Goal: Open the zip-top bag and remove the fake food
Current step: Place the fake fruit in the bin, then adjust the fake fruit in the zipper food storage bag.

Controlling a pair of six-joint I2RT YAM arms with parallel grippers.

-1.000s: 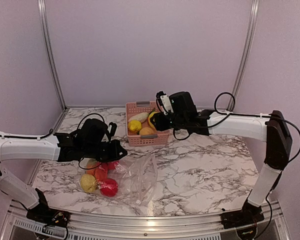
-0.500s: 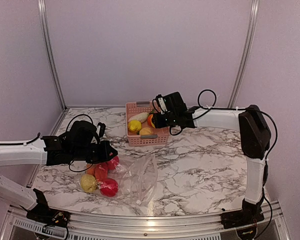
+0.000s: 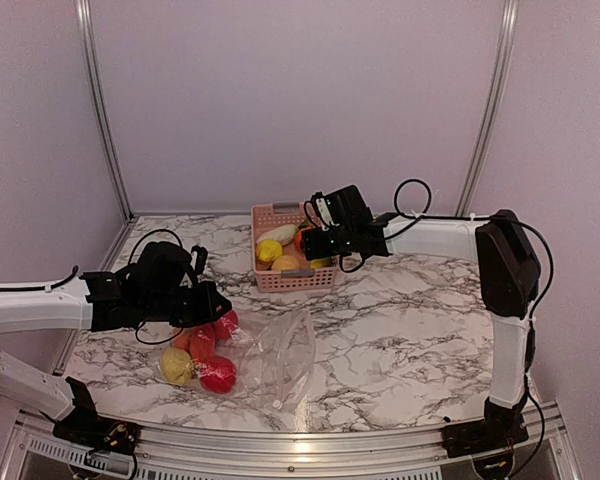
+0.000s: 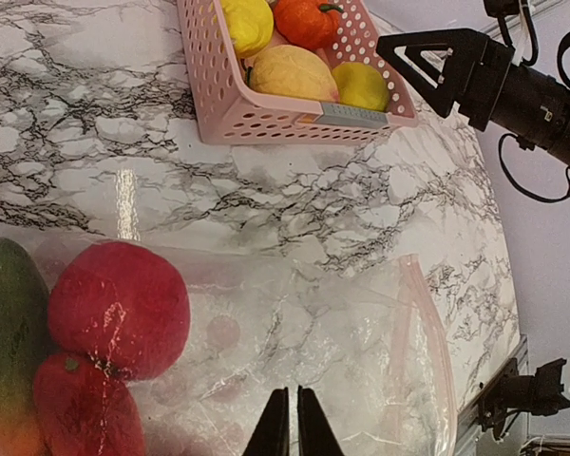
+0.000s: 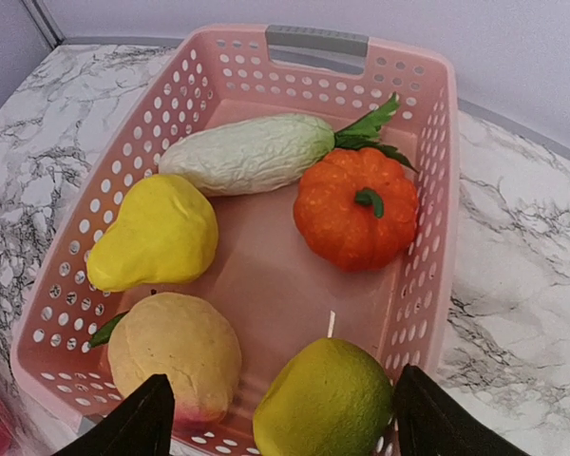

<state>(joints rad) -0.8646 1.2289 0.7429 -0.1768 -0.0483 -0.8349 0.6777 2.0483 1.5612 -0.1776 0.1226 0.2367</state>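
The zip-top bag [image 3: 275,360] lies flat and crinkled on the marble, its pink zip strip [image 4: 423,332] toward the right. Fake food remains inside: red fruits [image 4: 119,309], a green-orange mango [image 4: 9,332], a yellow piece [image 3: 177,365]. My left gripper [image 4: 287,432] is shut, tips over the bag's clear film; I cannot tell whether film is pinched. My right gripper [image 5: 290,423] hangs open over the pink basket [image 5: 427,190]. A yellow-green fruit [image 5: 328,399] lies loose between its fingers. The basket also holds a white radish [image 5: 247,152], orange pumpkin [image 5: 356,209], yellow pear [image 5: 157,233] and peach [image 5: 171,351].
The basket [image 3: 280,278] stands at the back middle of the table, near the rear wall. Metal frame posts [image 3: 100,110] rise at both back corners. Bare marble [image 3: 410,330] spreads right of the bag.
My right gripper has opened wider over the basket, and the yellow-green fruit now rests in it. My left gripper has drifted a little left; the bag has not moved.
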